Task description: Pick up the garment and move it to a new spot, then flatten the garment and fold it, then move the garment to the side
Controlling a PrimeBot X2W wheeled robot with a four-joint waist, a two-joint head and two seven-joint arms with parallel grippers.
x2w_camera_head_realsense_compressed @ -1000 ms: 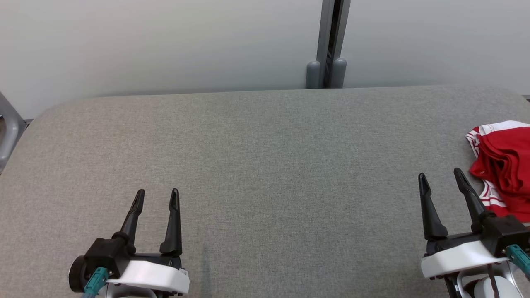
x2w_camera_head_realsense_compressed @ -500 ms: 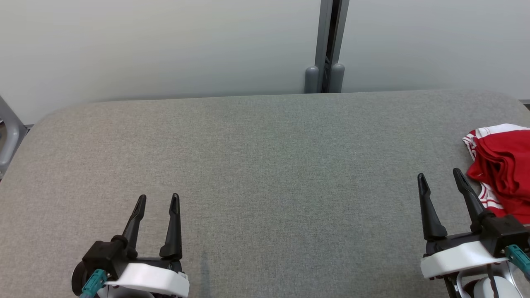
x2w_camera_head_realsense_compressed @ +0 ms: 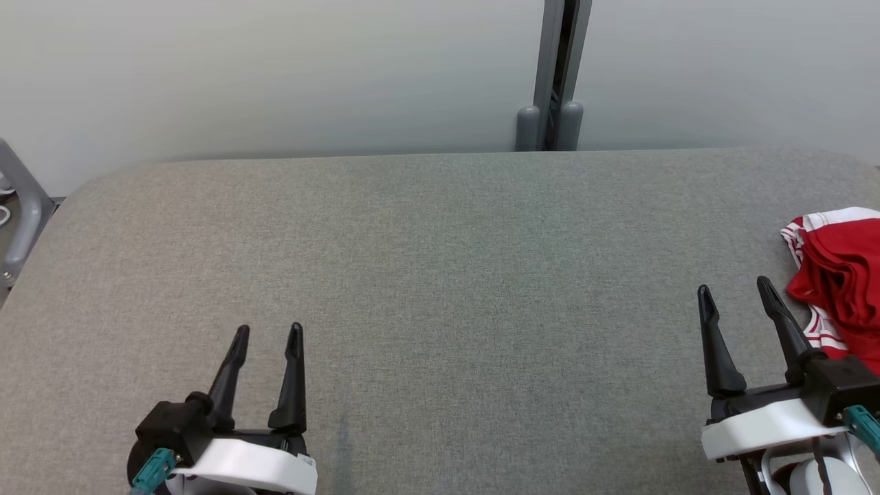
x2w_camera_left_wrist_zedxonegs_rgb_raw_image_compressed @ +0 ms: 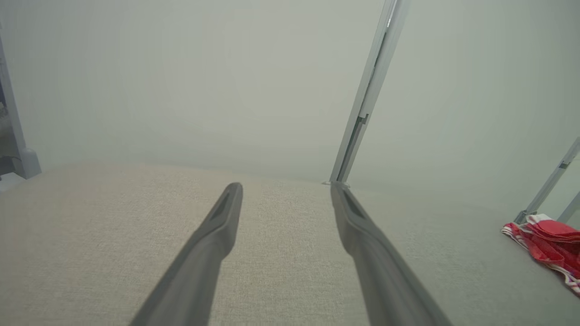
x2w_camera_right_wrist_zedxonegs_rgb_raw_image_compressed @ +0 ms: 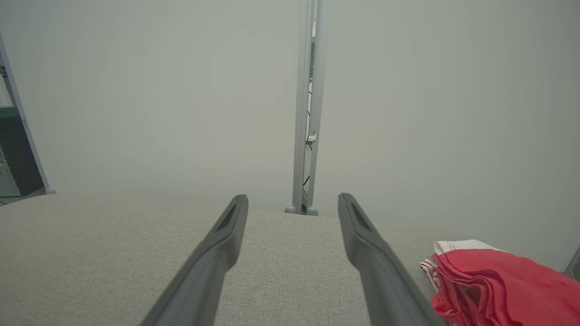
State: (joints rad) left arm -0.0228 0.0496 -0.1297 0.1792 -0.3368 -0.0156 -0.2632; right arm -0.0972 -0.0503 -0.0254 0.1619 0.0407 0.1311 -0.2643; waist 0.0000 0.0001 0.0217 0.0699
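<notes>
1. The garment is red cloth with white striped trim, folded in a layered stack at the right edge of the grey bench, just beside my right end effector.
2. My right end effector has its fingers spread and holds nothing, clear of the cloth.
3. My left end effector is likewise spread and empty, well apart from the stack.
4. I judge the garment light, limp and shapeless when lifted. I would pinch a raised outer fold near the striped hem, catching few layers.
</notes>
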